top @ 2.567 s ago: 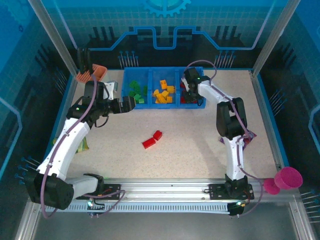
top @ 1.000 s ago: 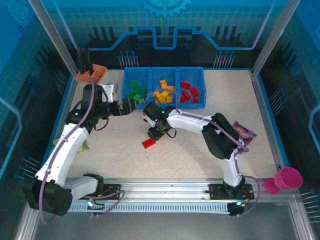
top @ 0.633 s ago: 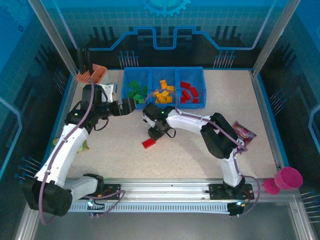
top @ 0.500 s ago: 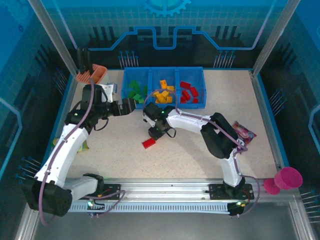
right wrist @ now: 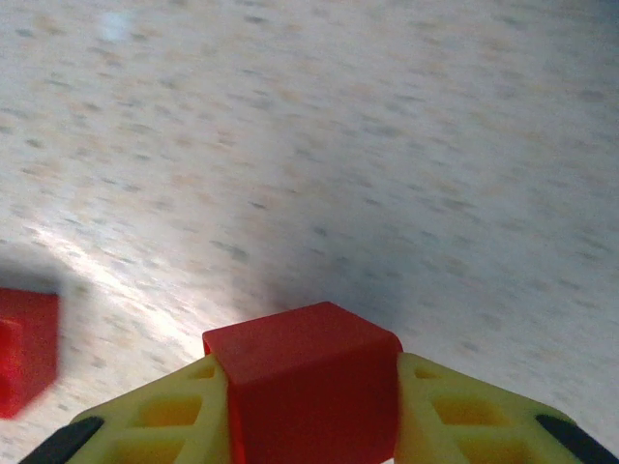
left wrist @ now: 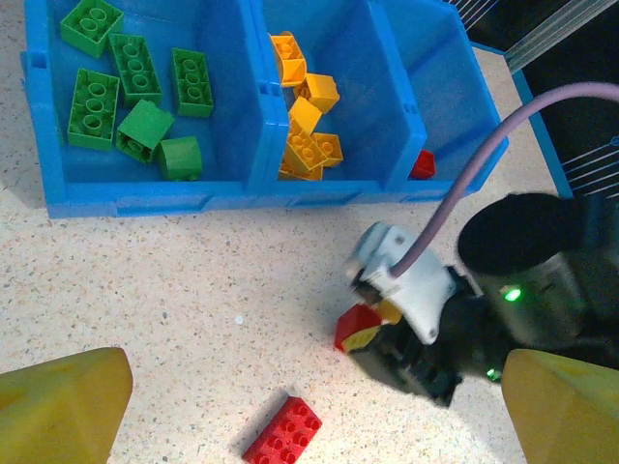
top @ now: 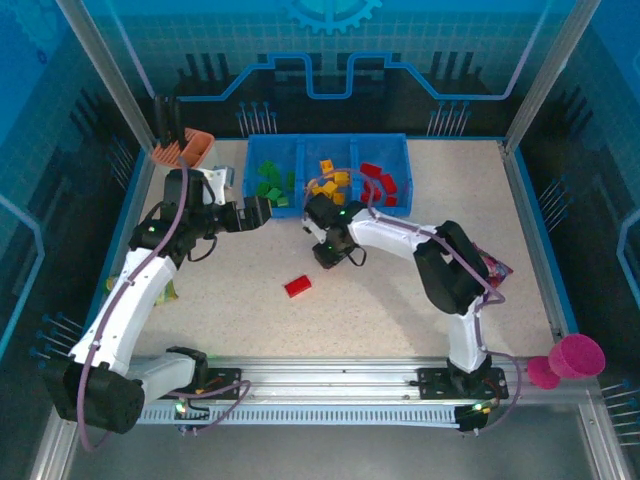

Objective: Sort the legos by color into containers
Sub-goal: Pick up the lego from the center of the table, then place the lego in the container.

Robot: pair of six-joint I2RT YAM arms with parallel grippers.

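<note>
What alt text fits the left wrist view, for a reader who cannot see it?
The right pincer grips a red brick above a speckled table, a second red brick lying nearer the camera. Behind, a blue tray holds green bricks left, orange-yellow bricks in the middle, a third red brick at right. The left pincer frames the bottom corners, open.

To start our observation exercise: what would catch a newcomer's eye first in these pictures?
The right arm's jaws clamp a red Lego brick over the speckled table, in front of the blue tray. Its compartments hold green bricks, orange-yellow bricks and red bricks; another red brick lies loose mid-table.
</note>
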